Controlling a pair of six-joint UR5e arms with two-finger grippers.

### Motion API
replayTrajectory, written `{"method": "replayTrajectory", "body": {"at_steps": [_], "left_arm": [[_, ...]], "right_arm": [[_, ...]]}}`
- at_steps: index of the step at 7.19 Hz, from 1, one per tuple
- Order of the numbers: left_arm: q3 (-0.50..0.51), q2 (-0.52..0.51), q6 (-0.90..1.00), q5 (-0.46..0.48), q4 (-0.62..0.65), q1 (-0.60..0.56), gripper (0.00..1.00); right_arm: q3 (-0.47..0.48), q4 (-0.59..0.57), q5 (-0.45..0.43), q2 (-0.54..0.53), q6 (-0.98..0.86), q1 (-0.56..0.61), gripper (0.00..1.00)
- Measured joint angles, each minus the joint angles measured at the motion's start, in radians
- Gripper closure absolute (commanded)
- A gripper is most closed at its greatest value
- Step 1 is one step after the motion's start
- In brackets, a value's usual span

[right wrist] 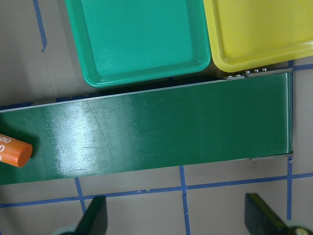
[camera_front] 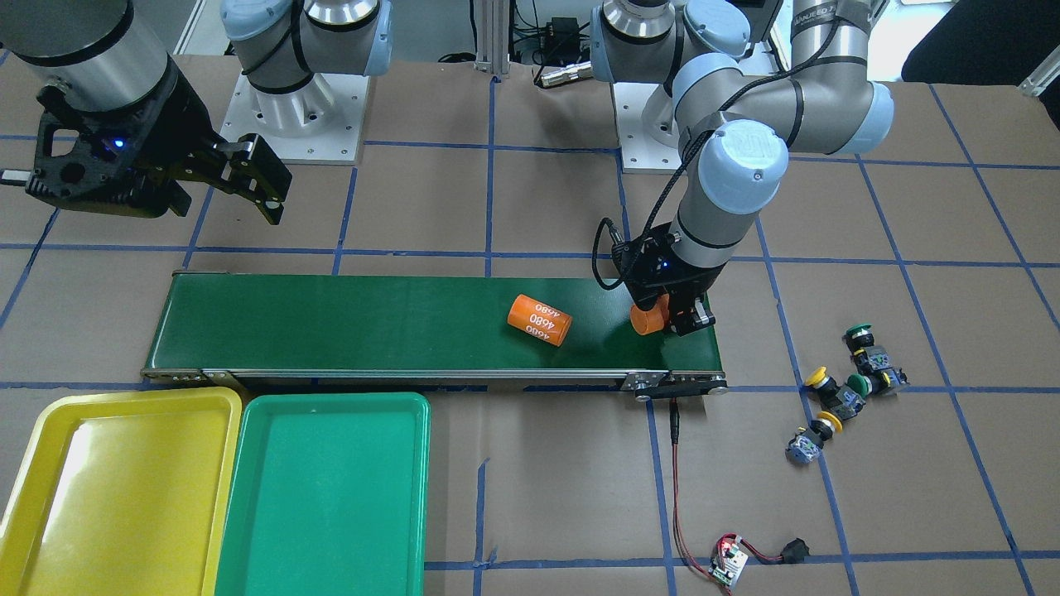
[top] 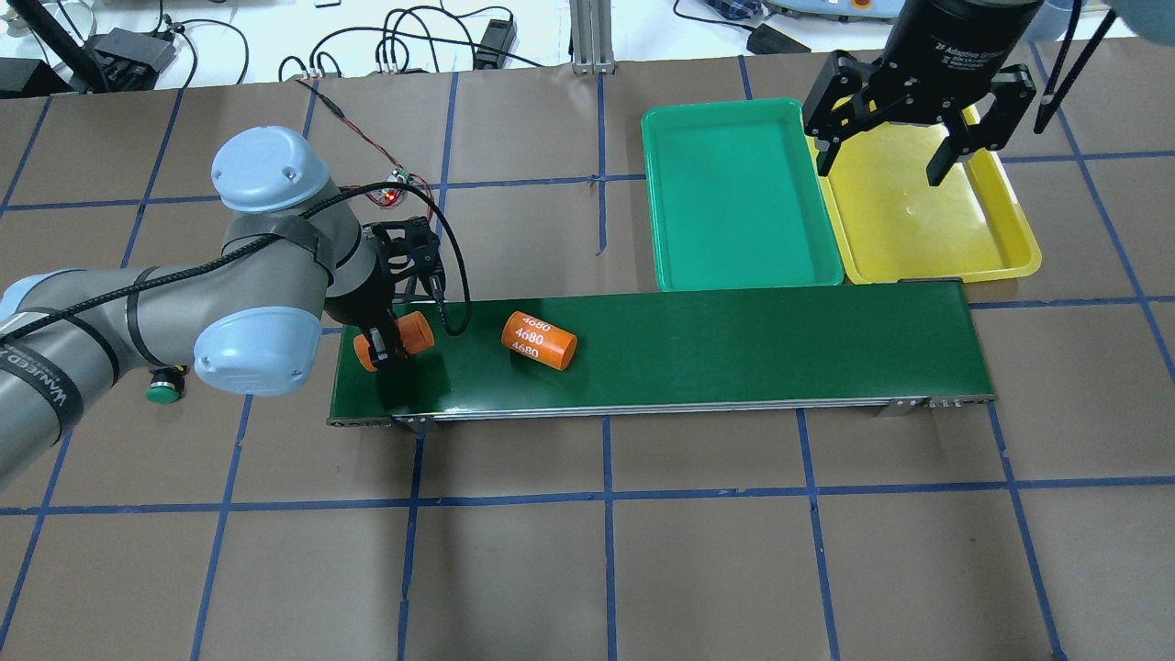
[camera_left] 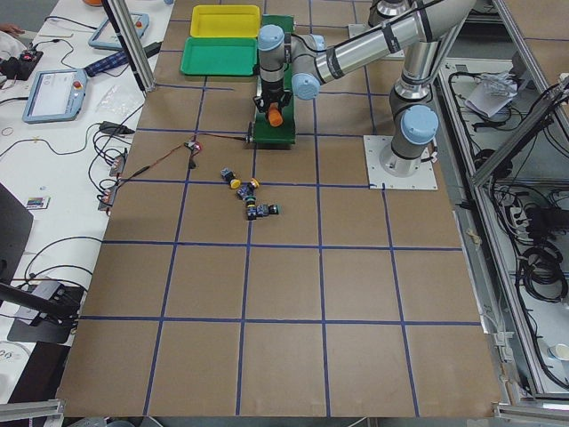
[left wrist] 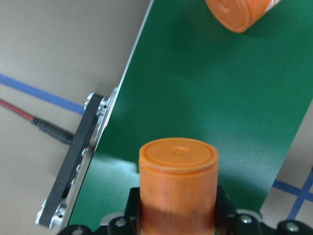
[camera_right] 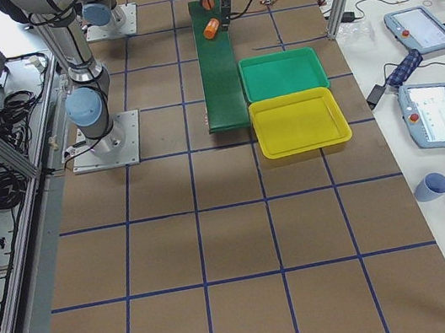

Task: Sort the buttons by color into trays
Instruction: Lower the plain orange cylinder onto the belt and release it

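Note:
Several buttons lie loose on the brown paper beyond the belt's end: a green-capped one, a yellow-capped one, another green and another yellow. The same cluster shows in the exterior left view. One green cap peeks out under my left arm. The yellow tray and green tray sit side by side, both empty. My left gripper is shut on a plain orange cylinder just above the belt's end. My right gripper hangs open high over the trays.
A long dark green conveyor belt runs between the buttons and the trays. On it lies an orange cylinder marked "4680". A small circuit board with a red wire lies on the paper near the belt's end.

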Motion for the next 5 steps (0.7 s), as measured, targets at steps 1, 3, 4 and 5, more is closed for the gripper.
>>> {"method": "replayTrajectory", "body": {"at_steps": [1, 3, 4, 5], "left_arm": [[-0.017, 0.001, -0.005, 0.008, 0.004, -0.002, 0.00], [-0.012, 0.013, -0.016, 0.013, -0.021, 0.008, 0.00], [0.032, 0.015, -0.027, 0.011, -0.082, 0.028, 0.00], [0.110, 0.003, -0.049, 0.006, -0.179, 0.075, 0.00]], "right_arm": [[0.000, 0.000, -0.001, 0.000, 0.000, 0.000, 0.00], [0.000, 0.000, -0.004, -0.001, 0.000, 0.002, 0.00], [0.000, 0.000, -0.006, -0.001, 0.000, 0.003, 0.00], [0.000, 0.000, -0.006, -0.001, 0.000, 0.003, 0.00]]}}
